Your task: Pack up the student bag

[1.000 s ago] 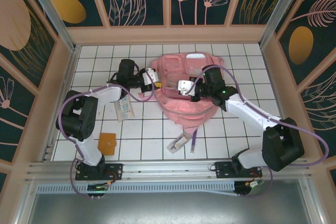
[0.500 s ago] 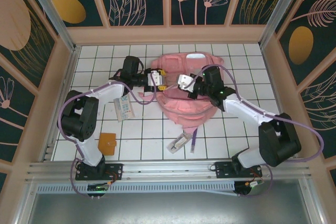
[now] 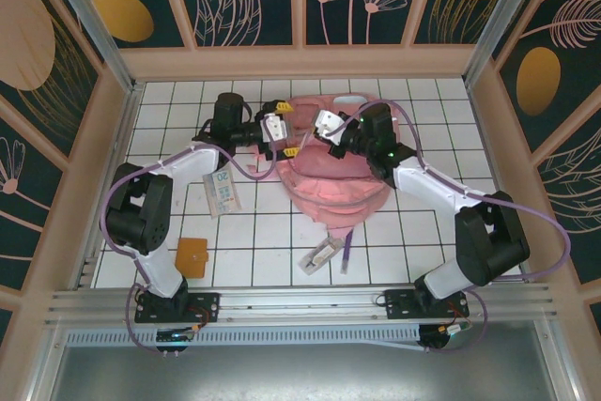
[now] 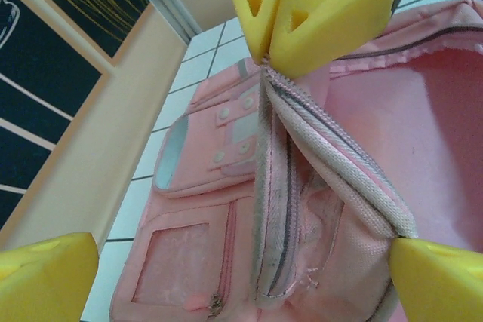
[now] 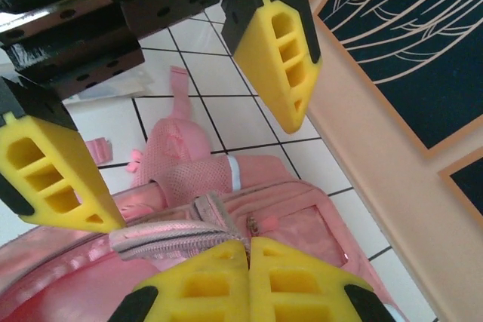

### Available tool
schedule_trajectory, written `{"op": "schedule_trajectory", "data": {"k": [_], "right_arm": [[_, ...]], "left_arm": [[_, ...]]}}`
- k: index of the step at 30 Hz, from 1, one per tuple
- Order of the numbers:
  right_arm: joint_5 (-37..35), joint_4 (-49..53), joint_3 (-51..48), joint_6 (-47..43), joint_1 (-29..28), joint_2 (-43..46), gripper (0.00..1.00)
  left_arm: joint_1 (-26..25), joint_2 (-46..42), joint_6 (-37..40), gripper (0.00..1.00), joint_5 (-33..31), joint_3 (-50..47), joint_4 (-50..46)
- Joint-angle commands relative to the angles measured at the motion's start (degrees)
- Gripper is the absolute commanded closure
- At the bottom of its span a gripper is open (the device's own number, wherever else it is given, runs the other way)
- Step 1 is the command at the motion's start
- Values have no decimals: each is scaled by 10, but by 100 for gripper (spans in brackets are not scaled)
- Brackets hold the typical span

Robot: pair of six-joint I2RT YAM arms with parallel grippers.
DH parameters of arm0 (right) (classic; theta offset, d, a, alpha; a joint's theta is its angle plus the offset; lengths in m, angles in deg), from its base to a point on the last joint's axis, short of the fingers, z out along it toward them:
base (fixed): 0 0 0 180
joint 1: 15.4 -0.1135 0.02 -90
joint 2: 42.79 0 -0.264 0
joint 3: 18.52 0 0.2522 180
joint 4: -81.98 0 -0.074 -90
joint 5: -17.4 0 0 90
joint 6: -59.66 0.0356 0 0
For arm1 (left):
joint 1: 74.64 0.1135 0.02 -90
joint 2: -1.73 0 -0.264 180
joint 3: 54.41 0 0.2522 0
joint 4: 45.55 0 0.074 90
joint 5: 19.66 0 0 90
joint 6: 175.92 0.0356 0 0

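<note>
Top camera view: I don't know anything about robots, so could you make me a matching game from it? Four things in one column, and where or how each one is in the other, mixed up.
Things:
1. left gripper
2. right gripper
3. student bag
4. orange square

Place or state:
A. shut on the zipper edge of the bag
B. flat on the tiles near the left arm's base
C. jaws wide open, holding nothing
D. pink, lying on the tiles between the two arms

Pairs: 1-C, 2-A, 3-D, 4-B
</note>
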Motion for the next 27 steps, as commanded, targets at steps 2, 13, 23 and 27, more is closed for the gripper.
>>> {"op": "schedule_trajectory", "data": {"k": [2,13,23,27], "right_arm": [[-60,-62,58,-1,2,22,100],[-149,-196,71,57,-8,-2,100],[-137,-151,72,45,-69,-61,100],[-132,-154,41,125,-87,-74,100]], "left_arm": [[22,-30,-66,1,41,15,19],[48,-90,-379,1,-113,-26,59],[57,-63,-653,1,-597,55,-264],[72,-84,-728,1,-596,28,-303]]}}
